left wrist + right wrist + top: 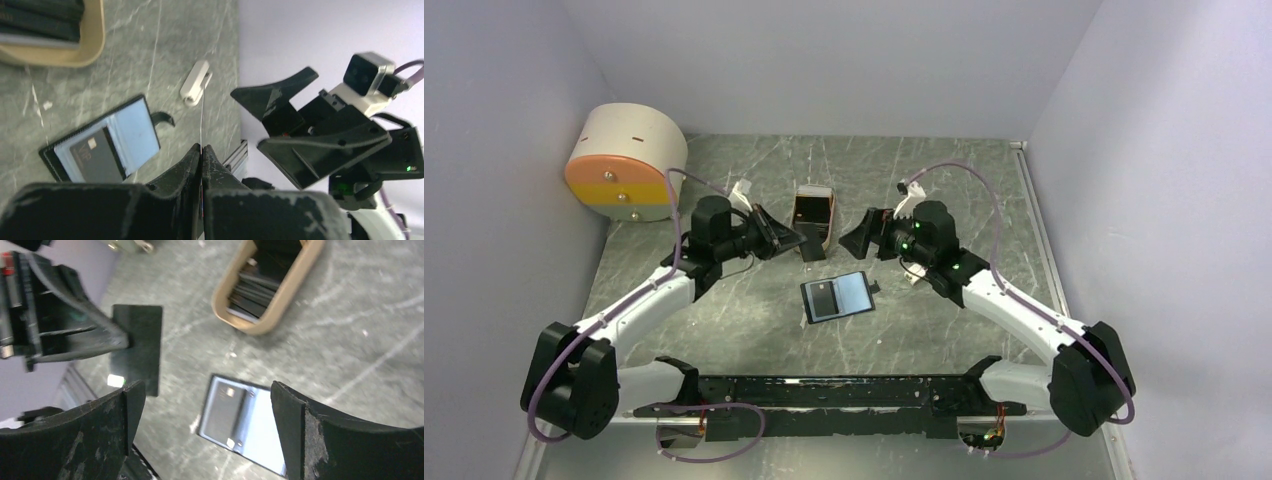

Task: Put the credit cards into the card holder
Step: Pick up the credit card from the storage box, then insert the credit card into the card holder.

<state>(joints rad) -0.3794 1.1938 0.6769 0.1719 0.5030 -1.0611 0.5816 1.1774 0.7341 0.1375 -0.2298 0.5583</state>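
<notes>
Credit card [142, 335] looked thin, stiff, slick, light; hung mid-air, pinched by left gripper [201, 150], jaws closed on apparently its long edge. Right gripper [207, 392] gaped, empty. Card holder [837, 297] lay open on table [944, 180] below.

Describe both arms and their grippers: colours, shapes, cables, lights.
The left arm and right arm have white links between bulky black joints, each trailed by a looping lilac cable. The left gripper and right gripper are matte black with scuffed, wedge-shaped fingers. Small green lights glow on the right wrist.
</notes>
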